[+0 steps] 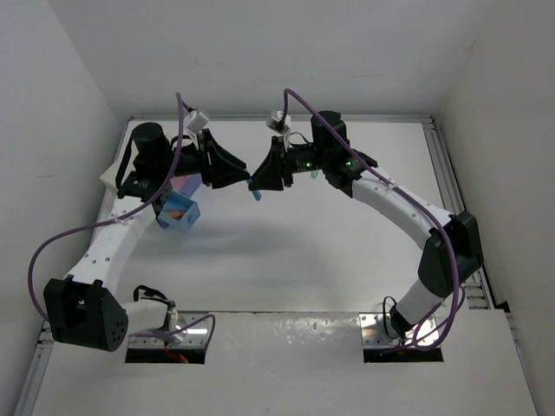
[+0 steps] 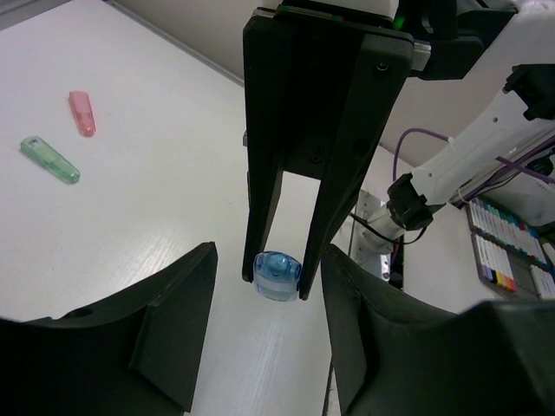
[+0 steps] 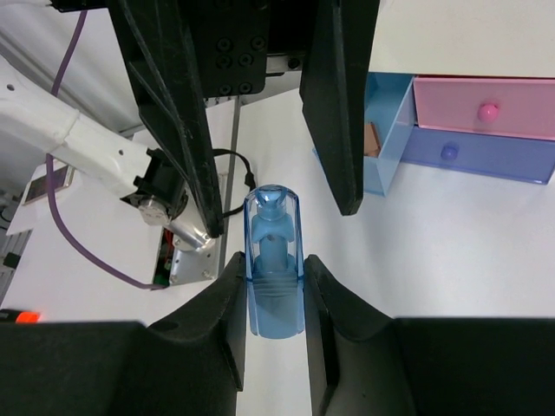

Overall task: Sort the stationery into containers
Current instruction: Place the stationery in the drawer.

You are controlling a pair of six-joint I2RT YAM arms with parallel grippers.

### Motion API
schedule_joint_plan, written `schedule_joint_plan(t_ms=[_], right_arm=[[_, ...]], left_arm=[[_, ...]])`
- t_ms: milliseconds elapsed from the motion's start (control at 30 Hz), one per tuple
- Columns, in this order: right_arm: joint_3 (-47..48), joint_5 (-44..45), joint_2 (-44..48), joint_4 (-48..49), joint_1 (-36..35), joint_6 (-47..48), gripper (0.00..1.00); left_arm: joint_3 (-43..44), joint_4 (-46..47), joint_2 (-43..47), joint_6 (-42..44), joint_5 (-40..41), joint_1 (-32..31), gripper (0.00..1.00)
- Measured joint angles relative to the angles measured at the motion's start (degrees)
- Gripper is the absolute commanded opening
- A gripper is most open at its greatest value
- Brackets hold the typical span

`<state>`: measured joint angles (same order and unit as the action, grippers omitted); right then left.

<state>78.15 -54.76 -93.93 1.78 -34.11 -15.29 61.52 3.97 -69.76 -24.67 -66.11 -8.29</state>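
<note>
Right, you've got a mid-air handover here. Your right gripper (image 3: 273, 270) is pinching the light-blue marker (image 3: 273, 251) by its near end. The rounded end pokes forward, which leaves free barrel for the other arm to take. Your left gripper (image 2: 269, 256) faces it with fingers spread, one on either side of the marker and neither touching it. I'd say you're passing it across because the containers (image 3: 395, 113), pink and blue, stand on the left arm's side. Keep the right clamp firm until the left has bitten, or the marker drops to the table (image 2: 173, 191). A green piece (image 2: 50, 161) and a pink piece (image 2: 82, 113) lie near each other out there, not yet sorted.
</note>
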Motion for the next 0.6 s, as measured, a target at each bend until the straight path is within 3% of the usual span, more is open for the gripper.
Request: schedule_joint_plan(t_ms=[267,433,500,533,600], right_arm=[[0.87,-0.33,-0.13,0.74,-0.55,-1.11,0.00],[1.29,-0.15,-1.33,0.81,-0.55,-1.44,0.03],[1.29,-0.17,-1.40,0.76,-0.59,-1.42,0.21],[1.29,-0.11,-1.40,0.79,-0.61,-1.40,0.39],[1.29,0.00,-1.40,0.68,-0.63,-1.49,0.52]], left_arm=[[-0.02,-0.85,0.02,0.61,1.31,-1.49,0.40],[0.02,-1.95,0.07,1.49,1.31,-1.31,0.20],[0.02,-2.36,0.04,1.55,1.14,-0.48,0.13],[0.04,-2.60,0.04,1.53,0.81,-0.07,0.11],[0.35,-3.80,0.02,2.03,0.39,1.05,0.08]])
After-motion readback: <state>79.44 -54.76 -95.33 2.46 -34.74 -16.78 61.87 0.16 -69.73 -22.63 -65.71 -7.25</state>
